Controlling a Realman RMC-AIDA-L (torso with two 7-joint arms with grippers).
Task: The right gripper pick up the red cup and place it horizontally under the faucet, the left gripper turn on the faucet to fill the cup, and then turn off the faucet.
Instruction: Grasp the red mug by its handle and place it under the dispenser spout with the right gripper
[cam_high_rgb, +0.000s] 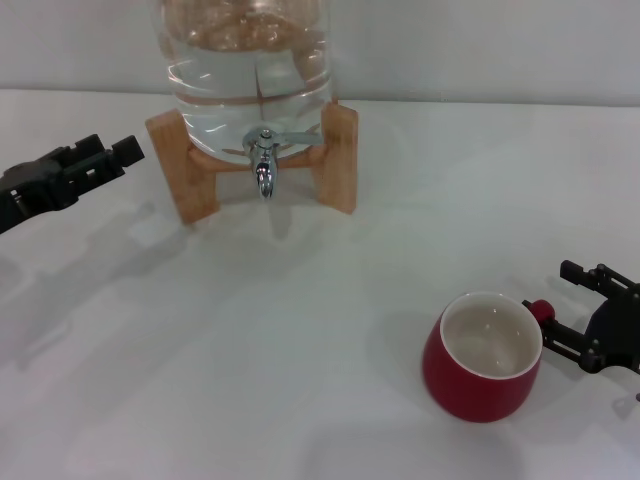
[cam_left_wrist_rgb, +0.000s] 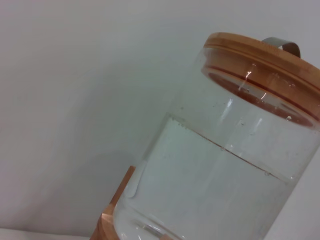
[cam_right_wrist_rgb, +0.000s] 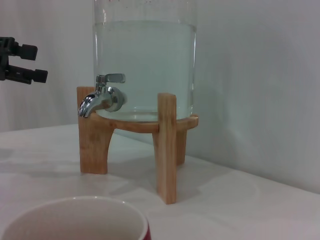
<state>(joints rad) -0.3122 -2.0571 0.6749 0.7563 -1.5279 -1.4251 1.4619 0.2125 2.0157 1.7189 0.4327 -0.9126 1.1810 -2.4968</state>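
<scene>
1. Head view, lower right of frame: cup (cam_high_rgb: 484, 357) sits upright on the white tabletop (cam_high_rgb: 250, 350), mouth up, white inside showing, nothing in it. Its small red handle points toward the right edge of the frame.
2. Right pincer (cam_high_rgb: 558, 306) at the right edge, level with the cup. Fingers spread apart, one on each side of the handle; they hold nothing. Whether a finger touches the handle, cannot tell.
3. Upper centre of frame: glass jar (cam_high_rgb: 250, 60) of water on a wooden stand (cam_high_rgb: 338, 155). Faucet (cam_high_rgb: 264, 160) juts from the jar's base between the stand's legs, spout down, flat lever on top. No water running from it.
4. Cup is well apart from the faucet, toward the lower right of it.
5. Left pincer (cam_high_rgb: 105, 155) at the left edge, upper half of frame, off the tabletop, well apart from the faucet. Fingers wide open, nothing between them.
6. Left wrist view: jar only, wooden lid (cam_left_wrist_rgb: 265, 55) on top, water line partway up the glass.
7. Right wrist view: cup rim (cam_right_wrist_rgb: 75, 210) at the bottom of frame, faucet and stand beyond it, left pincer at upper left.
</scene>
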